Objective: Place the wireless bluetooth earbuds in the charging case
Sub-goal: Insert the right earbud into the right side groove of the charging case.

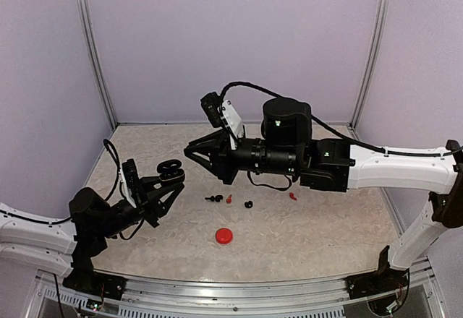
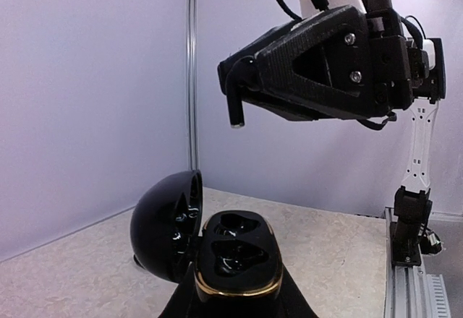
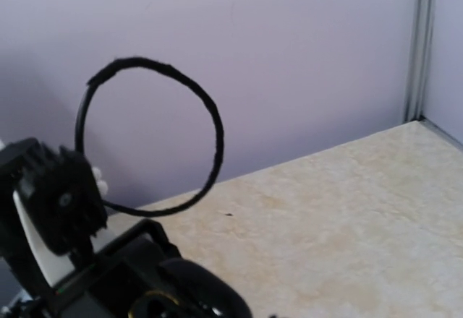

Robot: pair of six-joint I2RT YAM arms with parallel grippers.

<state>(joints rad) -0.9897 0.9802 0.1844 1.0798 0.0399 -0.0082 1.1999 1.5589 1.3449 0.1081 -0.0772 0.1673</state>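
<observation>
My open black charging case (image 2: 235, 260), lid upright; one black earbud (image 2: 236, 108) aloft near it, stem down; other earbuds (image 1: 229, 199), red and black, on the surface (image 1: 304, 231).

We look at a pale, beige-mottled surface (image 1: 311, 238) closed in on three sides by plain lilac walls. Behind the surface stands the back wall (image 1: 231, 43). The left wall (image 1: 40, 79) rises along the surface's left edge and the right wall (image 1: 427, 58) along its right edge. At the far left corner of the surface we see a slim metal left post (image 1: 98, 58), and at the far right corner a matching right post (image 1: 370, 50). A metal rail (image 1: 239, 289) runs along the near edge of the surface. The light is soft and even, and shadows on the surface are faint.
</observation>
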